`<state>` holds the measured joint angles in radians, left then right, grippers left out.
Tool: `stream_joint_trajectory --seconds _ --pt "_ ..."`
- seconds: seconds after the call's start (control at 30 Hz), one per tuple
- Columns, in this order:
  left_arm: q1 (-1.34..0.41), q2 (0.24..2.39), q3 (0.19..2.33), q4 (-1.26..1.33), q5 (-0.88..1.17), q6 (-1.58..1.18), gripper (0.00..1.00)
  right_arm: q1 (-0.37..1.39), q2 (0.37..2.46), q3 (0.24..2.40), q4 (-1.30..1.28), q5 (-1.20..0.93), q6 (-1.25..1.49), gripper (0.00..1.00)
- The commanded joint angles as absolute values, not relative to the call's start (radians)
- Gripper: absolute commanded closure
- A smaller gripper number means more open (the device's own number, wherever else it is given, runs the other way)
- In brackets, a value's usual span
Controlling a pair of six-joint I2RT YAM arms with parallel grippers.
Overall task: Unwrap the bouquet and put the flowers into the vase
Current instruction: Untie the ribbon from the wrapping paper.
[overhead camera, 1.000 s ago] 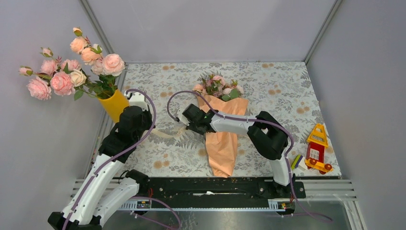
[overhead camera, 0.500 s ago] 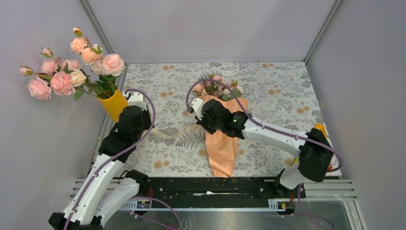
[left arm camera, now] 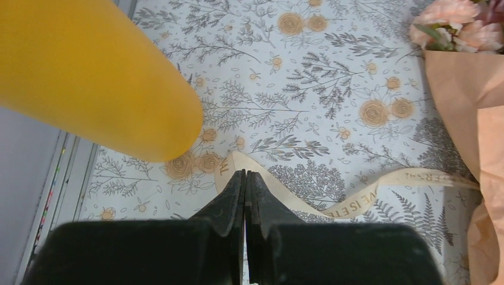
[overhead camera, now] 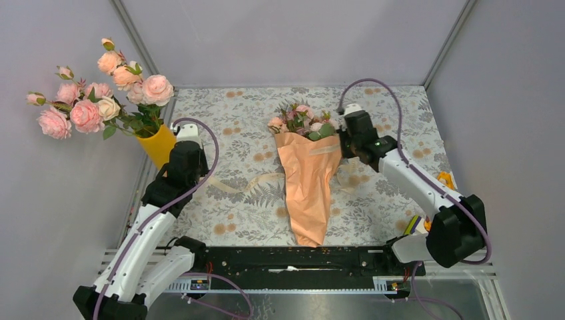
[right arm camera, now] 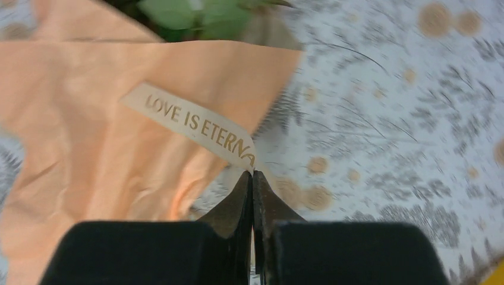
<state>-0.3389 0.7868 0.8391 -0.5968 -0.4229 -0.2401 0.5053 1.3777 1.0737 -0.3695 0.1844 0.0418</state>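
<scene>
The bouquet, a peach-orange paper cone, lies mid-table with its tip toward me. Its flowers, small pink roses with green leaves, poke out of the far end. A beige printed ribbon trails left from the paper, and its other end crosses the wrapping. My right gripper is just right of the cone's top, shut on that ribbon end. The yellow-orange vase stands at the left edge. My left gripper is shut beside the vase, with the ribbon's left end between its fingers.
A big bunch of pale pink and peach roses fills the vase and overhangs the left wall. A red-and-yellow toy sits at the right edge, partly behind my right arm. A black rail runs along the near edge. Grey walls enclose the table.
My right arm has swung from the bouquet's left across to its right, dragging the ribbon end over the paper. The left arm has barely shifted.
</scene>
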Motion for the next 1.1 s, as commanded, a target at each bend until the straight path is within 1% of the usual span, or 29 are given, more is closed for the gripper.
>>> stream_joint_trajectory --seconds 0.0,0.1,0.23,0.4,0.57,0.67,0.8,0.97,1.07 --pt "-0.301 0.804 0.868 -0.575 -0.425 -0.269 1.00 0.326 1.359 1.086 -0.450 0.234 0.171 1.00" --pt "-0.281 0.812 0.878 -0.570 -0.415 -0.285 1.00 0.201 1.365 1.099 -0.474 0.238 0.221 1.00" --pt "-0.275 0.801 0.888 -0.554 -0.443 -0.295 1.00 0.072 1.365 1.128 -0.506 0.317 0.247 1.00" --pt "-0.267 0.777 0.904 -0.560 -0.503 -0.270 1.00 -0.017 1.357 1.177 -0.531 0.513 0.210 1.00" --pt "-0.242 0.774 0.936 -0.613 -0.566 -0.240 1.00 -0.108 1.349 1.216 -0.543 0.640 0.168 1.00" --pt "-0.228 0.755 0.933 -0.618 -0.583 -0.228 1.00 -0.169 1.347 1.226 -0.547 0.672 0.168 1.00" --pt "-0.217 0.734 0.925 -0.619 -0.612 -0.213 1.00 -0.213 1.358 1.238 -0.546 0.709 0.168 1.00" --pt "-0.212 0.726 0.904 -0.630 -0.646 -0.201 1.00 -0.222 1.410 1.254 -0.547 0.789 0.170 1.00" --pt "-0.210 0.718 0.889 -0.634 -0.649 -0.199 1.00 -0.224 1.428 1.241 -0.546 0.781 0.183 1.00"
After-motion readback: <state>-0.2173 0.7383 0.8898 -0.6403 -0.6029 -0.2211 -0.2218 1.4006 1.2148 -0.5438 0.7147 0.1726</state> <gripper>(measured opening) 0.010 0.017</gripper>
